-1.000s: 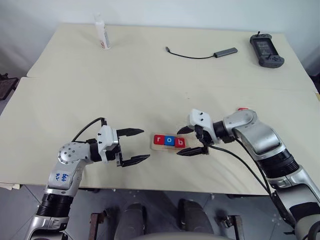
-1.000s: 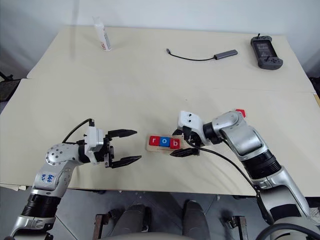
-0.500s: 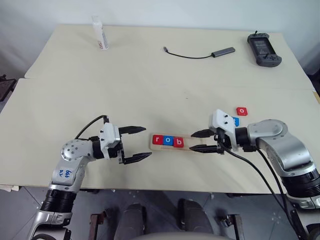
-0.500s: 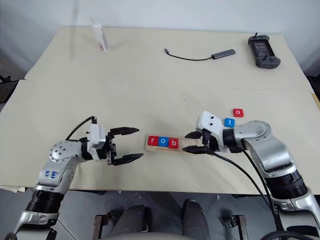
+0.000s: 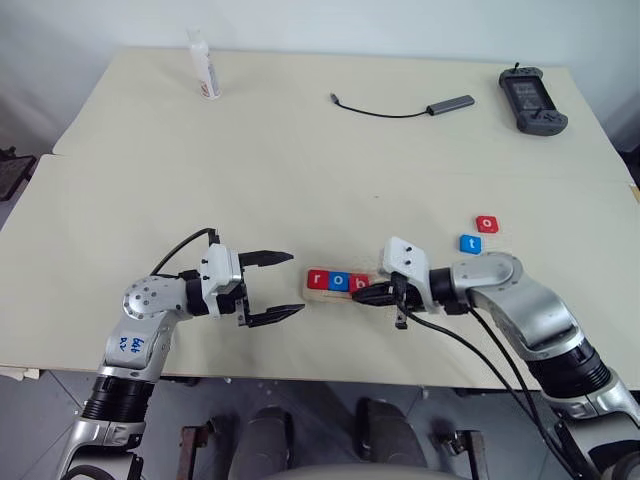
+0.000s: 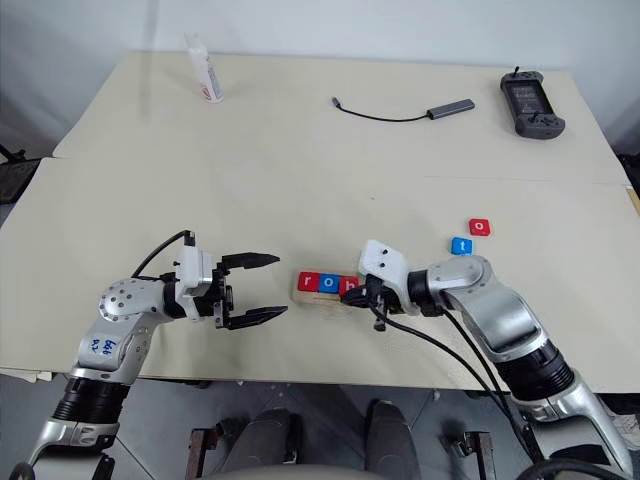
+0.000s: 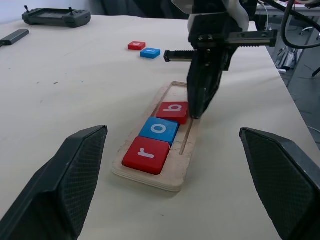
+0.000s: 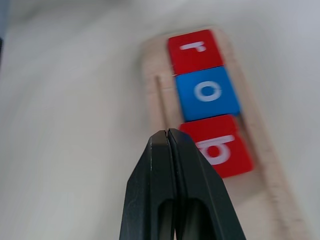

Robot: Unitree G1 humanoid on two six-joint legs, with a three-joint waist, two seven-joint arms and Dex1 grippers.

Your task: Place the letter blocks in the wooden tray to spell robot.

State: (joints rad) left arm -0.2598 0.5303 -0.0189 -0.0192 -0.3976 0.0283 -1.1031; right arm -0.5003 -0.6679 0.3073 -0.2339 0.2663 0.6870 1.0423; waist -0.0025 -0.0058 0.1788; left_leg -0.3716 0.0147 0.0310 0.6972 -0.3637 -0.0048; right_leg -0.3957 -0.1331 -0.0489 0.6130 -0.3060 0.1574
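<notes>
on a cream table (image 5: 300, 130), right gripper (image 5: 372, 294) pinched empty beside the wooden tray (image 7: 176, 170)'s red b block (image 7: 173, 111), left gripper (image 5: 285, 286) agape, empty.

Left hand (image 5: 282, 286) level, fingers spread; right hand (image 5: 368, 294) angled down, fingers pressed together.

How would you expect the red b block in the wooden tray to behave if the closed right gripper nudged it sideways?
The red b block looks flat and rigid, so it would probably slide rather than tip or roll. It sits in the wooden tray recess against the blue o block, so a push that way likely shifts both. The right gripper is shut beside it.
</notes>
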